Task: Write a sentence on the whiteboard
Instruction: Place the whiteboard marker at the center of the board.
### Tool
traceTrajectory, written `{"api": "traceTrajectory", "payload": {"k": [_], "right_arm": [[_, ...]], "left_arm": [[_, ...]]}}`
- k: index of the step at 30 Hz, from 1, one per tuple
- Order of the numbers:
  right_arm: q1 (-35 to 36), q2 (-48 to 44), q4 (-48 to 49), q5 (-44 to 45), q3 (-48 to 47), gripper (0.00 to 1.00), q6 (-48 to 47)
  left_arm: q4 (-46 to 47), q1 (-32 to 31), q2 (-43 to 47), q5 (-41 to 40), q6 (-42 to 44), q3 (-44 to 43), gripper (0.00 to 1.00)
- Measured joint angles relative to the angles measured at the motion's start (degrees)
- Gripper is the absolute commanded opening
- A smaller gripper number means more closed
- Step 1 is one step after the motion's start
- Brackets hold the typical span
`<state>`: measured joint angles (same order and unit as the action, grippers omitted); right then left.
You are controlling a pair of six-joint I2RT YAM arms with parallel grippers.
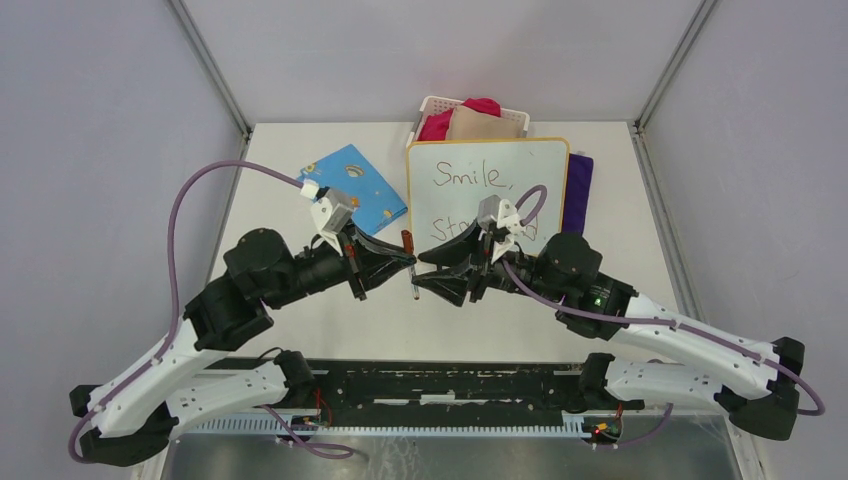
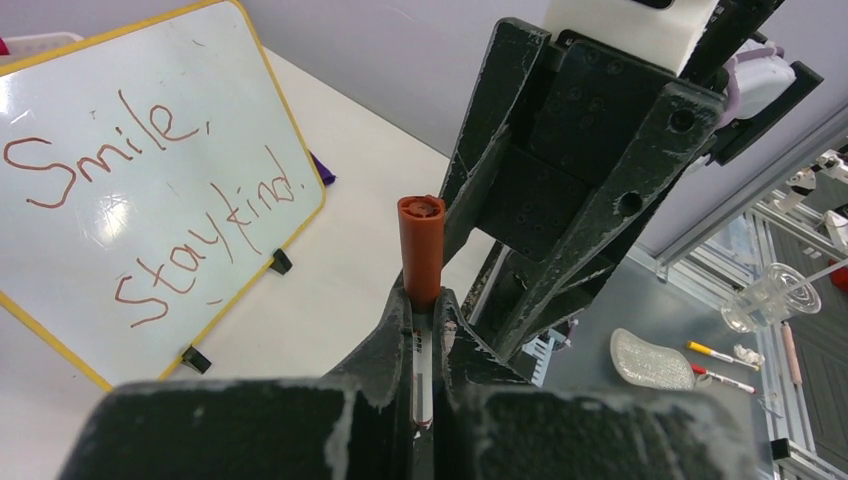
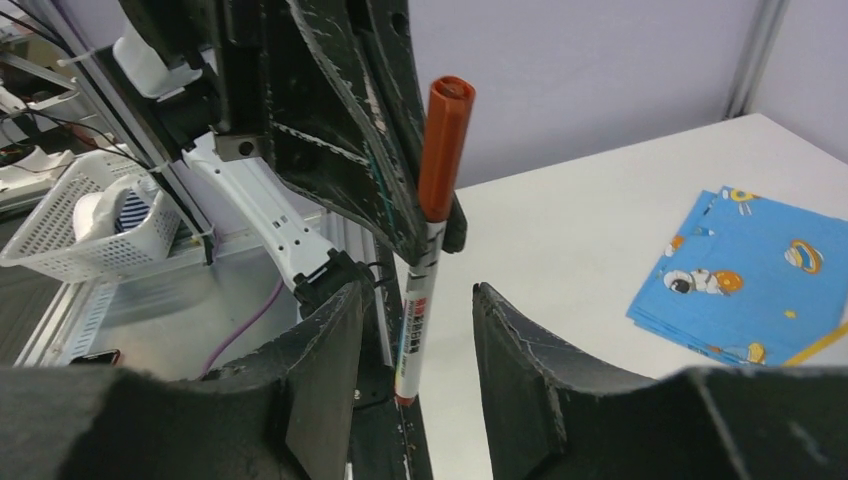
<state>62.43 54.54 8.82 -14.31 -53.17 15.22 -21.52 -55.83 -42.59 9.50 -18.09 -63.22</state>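
Note:
The whiteboard [image 1: 455,205] stands at the table's back centre and shows in the left wrist view [image 2: 70,255]. The sentence [image 1: 472,176] reads "Smile," over "stay kind" in dark red [image 2: 150,190]; my right arm hides part of the lower line from above. My left gripper [image 1: 410,263] [image 2: 424,312] is shut on a white marker [image 1: 413,275] with an orange-red cap [image 2: 421,245], held upright in front of the board. My right gripper [image 1: 429,272] [image 3: 418,292] is open. Its fingers stand on either side of the marker's lower body [image 3: 412,330] without touching it.
A blue cartoon-print card [image 1: 352,187] [image 3: 745,275] lies left of the board. A purple cloth [image 1: 578,190] lies to its right. A white basket [image 1: 436,104] with pink and tan cloths stands behind it. The two grippers face each other tip to tip over mid-table.

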Motion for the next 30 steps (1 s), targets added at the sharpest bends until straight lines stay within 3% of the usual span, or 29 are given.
{"api": "traceTrajectory", "payload": {"k": [10, 20, 21, 24, 26, 28, 30], "right_arm": [[-0.37, 3.58, 1.57, -3.56, -0.07, 0.38, 2.10], [-0.44, 5.16, 1.51, -4.15, -0.07, 0.05, 4.00], [-0.46, 5.16, 1.51, -4.15, -0.04, 0.02, 4.09], [-0.48, 5.16, 1.55, -4.28, 0.02, 0.00, 4.07], [-0.52, 5.14, 1.38, -3.85, 0.07, 0.00, 3.63], [-0.92, 5.05, 0.31, -2.64, 0.04, 0.00, 2.16], [-1.16, 4.92, -2.19, -0.46, 0.02, 0.00, -0.44]], "left_arm": [[1.77, 0.00, 1.18, -0.11, -0.02, 1.70, 0.02], [2.89, 0.00, 2.27, -0.33, -0.04, 2.69, 0.02], [2.99, 0.00, 2.34, -0.35, -0.04, 2.78, 0.06], [3.39, 0.00, 2.64, -0.57, -0.07, 3.23, 0.47], [3.17, 0.00, 2.91, -1.57, -0.42, 3.52, 0.62], [2.45, 0.00, 3.21, -3.34, -0.57, 3.61, 0.84], [1.44, 0.00, 4.52, -7.85, -0.57, 3.78, 0.95]]}}
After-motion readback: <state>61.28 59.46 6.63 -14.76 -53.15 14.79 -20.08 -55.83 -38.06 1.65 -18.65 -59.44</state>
